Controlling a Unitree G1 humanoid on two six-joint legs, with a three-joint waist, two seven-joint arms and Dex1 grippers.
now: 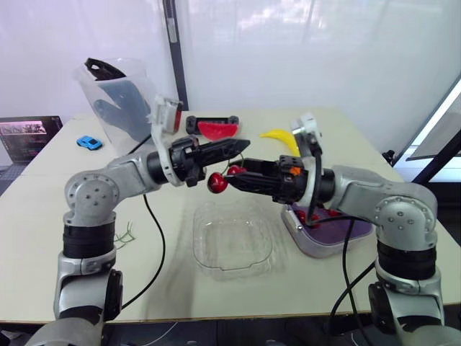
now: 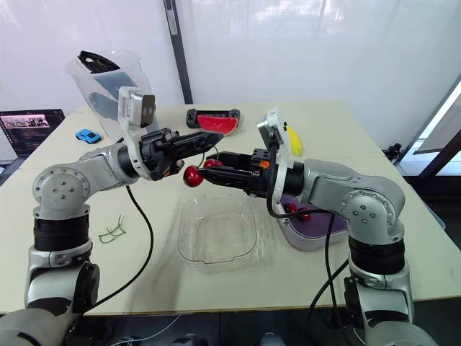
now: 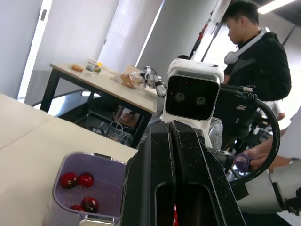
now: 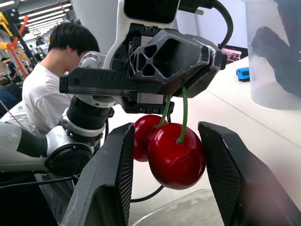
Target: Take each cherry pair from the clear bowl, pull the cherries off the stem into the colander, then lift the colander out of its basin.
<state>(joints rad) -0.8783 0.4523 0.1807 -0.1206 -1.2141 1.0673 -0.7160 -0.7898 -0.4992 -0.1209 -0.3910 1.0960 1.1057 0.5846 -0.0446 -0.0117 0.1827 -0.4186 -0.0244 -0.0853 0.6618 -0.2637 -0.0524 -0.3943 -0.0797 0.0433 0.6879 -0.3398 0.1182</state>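
Left gripper (image 1: 243, 147) pressed shut on the twin stems, hanging the cherry pair (image 4: 176, 160) in the air so the fruit is free to pull. Right gripper (image 1: 234, 179) spread, one finger either side of the 2 cherries, not yet pinching. Both are roughly above the clear bowl (image 1: 209, 216) on the worktop, which looks empty: 0 pairs to go. Further right, 1 colander (image 1: 353, 232) sits in its basin (image 1: 306, 244), with at least 3 loose cherries (image 3: 85, 179) inside.

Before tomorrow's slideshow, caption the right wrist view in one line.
Left gripper dangles a cherry pair by its stems inside the open right gripper.
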